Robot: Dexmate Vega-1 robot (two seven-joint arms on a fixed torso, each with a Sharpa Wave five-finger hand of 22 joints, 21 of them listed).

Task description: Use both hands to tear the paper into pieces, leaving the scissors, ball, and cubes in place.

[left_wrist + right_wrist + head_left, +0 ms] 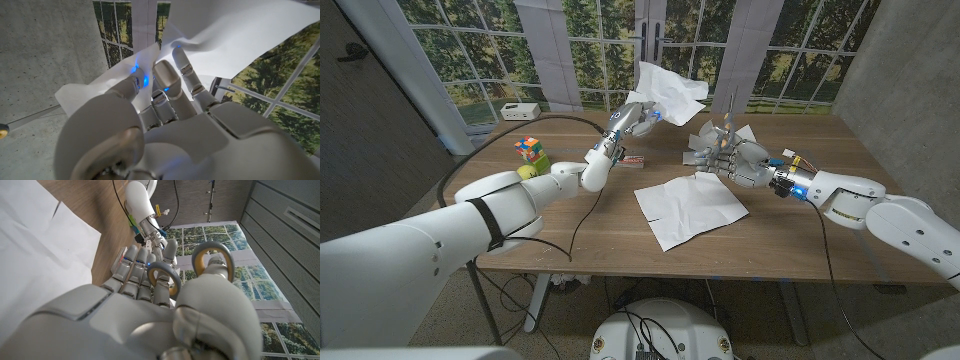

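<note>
White paper (690,208) lies torn on the table (800,250), left robot hand (632,120) gripping a piece (670,95), right robot hand (725,158) clutching the scissors (212,260).

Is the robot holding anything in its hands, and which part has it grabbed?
The left hand pinches a crumpled piece of paper by its lower edge, lifted above the table. The right hand has its fingers through the scissors' handle rings.

We are counting one raised paper piece (668,92), several flat paper pieces (690,210), one coloured cube (528,148), one ball (529,171)
</note>
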